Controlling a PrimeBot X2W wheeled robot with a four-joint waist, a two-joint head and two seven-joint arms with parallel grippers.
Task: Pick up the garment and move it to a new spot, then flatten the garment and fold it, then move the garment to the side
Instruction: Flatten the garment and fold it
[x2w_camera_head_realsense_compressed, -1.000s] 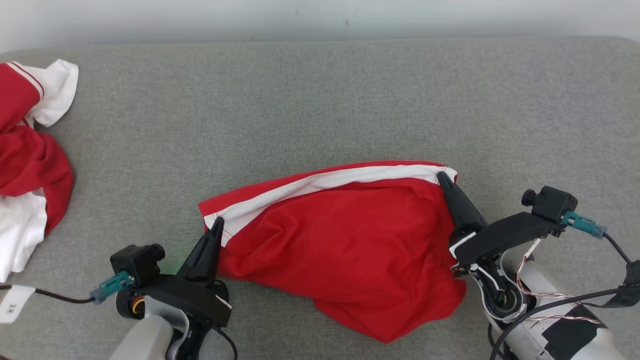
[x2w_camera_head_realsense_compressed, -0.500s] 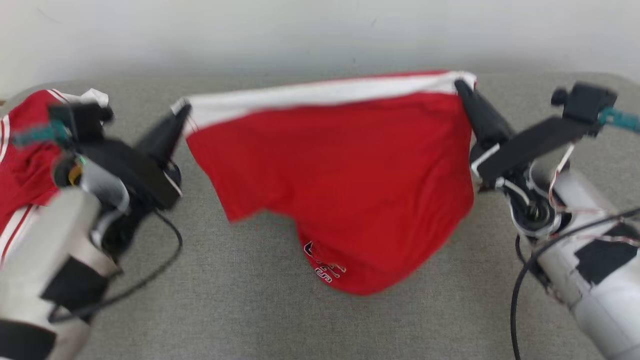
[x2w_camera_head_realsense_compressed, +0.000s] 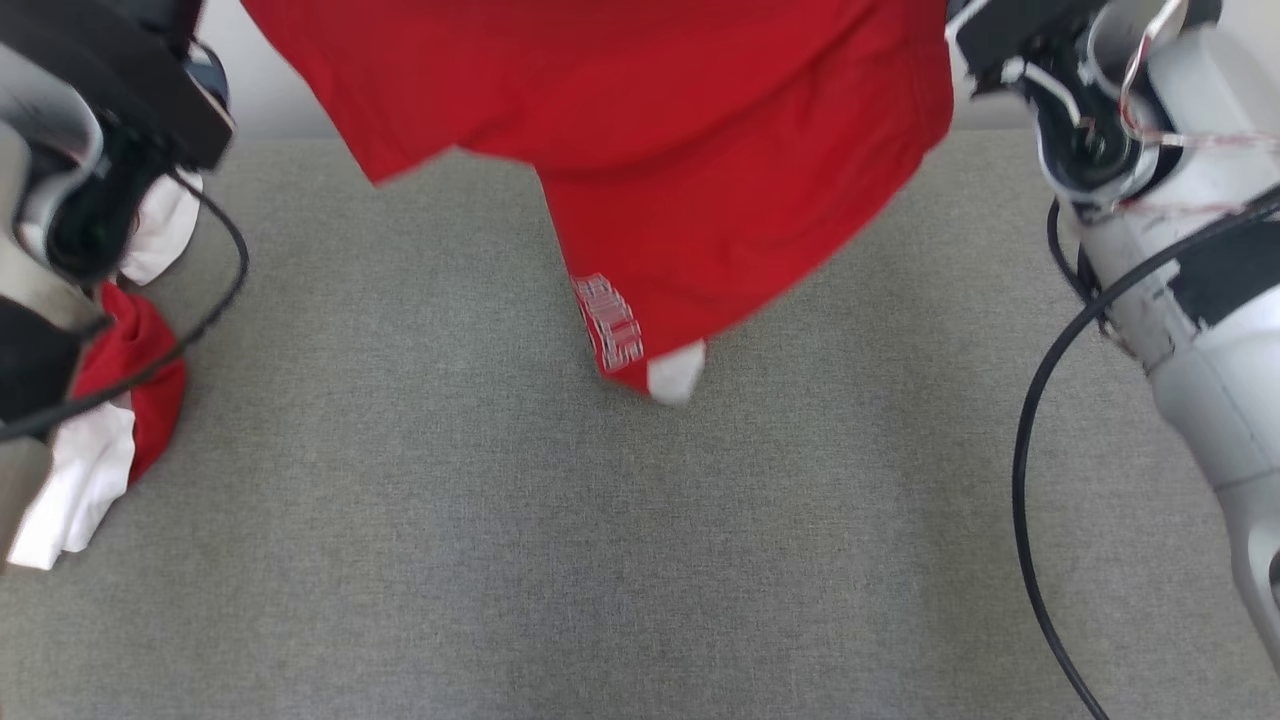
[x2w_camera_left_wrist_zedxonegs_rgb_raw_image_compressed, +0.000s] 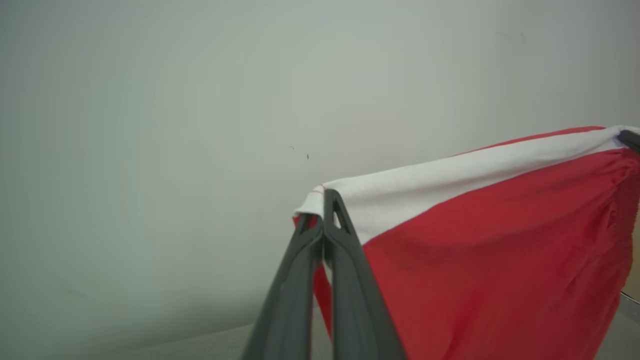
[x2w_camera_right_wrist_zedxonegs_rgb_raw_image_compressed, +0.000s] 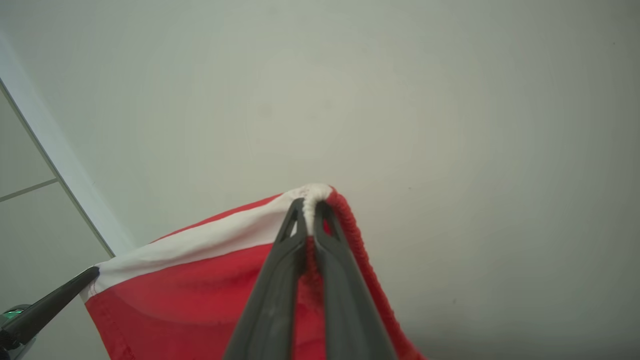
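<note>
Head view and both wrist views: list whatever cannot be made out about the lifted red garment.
- Head view: the red garment loses its white band to the top edge.
- Head view: its lettering is motion-blurred, unreadable.
- Head view: the second garment is partly hidden behind the left arm.
- Wrist views: the lower hem runs off the bottom edges.

Plain test room: grey cloth-covered table (x2w_camera_head_realsense_compressed: 500, 560), bare wall (x2w_camera_left_wrist_zedxonegs_rgb_raw_image_compressed: 150, 125).

Garment (x2w_camera_head_realsense_compressed: 650, 150) above surface (x2w_camera_head_realsense_compressed: 600, 550), seemingly apart
</note>
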